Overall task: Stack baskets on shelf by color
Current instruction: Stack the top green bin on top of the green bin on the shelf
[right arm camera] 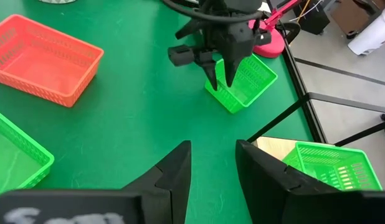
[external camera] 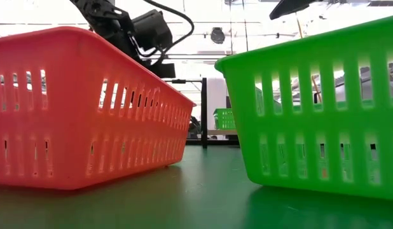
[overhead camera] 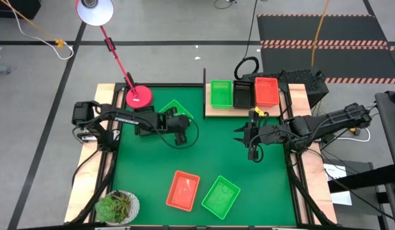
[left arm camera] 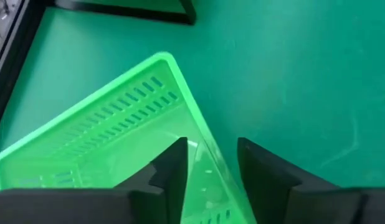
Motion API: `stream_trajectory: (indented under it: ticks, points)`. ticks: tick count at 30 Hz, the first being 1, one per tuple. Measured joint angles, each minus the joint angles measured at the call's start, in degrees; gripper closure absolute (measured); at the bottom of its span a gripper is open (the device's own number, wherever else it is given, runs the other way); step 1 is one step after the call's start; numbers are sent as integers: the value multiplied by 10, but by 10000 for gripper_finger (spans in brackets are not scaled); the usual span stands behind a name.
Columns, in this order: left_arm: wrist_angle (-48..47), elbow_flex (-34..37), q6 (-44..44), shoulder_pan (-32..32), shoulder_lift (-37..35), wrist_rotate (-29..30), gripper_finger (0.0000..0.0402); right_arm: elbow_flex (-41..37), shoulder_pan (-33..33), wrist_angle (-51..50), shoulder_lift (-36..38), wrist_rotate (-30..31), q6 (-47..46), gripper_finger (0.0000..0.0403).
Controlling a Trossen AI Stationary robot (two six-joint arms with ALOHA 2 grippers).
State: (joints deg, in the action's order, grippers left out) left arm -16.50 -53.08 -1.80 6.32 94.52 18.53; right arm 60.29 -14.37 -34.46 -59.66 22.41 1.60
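Your left gripper (left arm camera: 208, 165) straddles the far-left green basket's (left arm camera: 105, 134) wall, fingers apart; the right gripper (right arm camera: 212, 163) hovers open mid-table.

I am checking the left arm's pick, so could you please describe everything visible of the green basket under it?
The green basket is a shallow rectangular tray of glossy-looking plastic with slotted mesh walls. It is empty and sits upright on the green mat, turned diagonally, near the red lamp base. The left pincer straddles one short wall, a finger on each side, open.
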Motion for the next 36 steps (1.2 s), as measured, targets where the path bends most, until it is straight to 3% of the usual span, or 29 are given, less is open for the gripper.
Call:
stream_trajectory:
  ticks: [9, 17, 29, 36]
  points:
    - [1, 0, 34, 2, 0, 3, 388, 0, 0, 0, 0, 0, 2, 284]
    - [-64, -18, 49, -16, -21, 36, 392, 0, 0, -1, 0, 0, 2, 284]
    - [-145, -78, 93, -106, -106, 117, 398, 0, 0, -17, 0, -2, 3, 284]
    - [-136, -97, 114, -147, -129, 137, 399, 0, 0, -22, 0, -2, -5, 284]
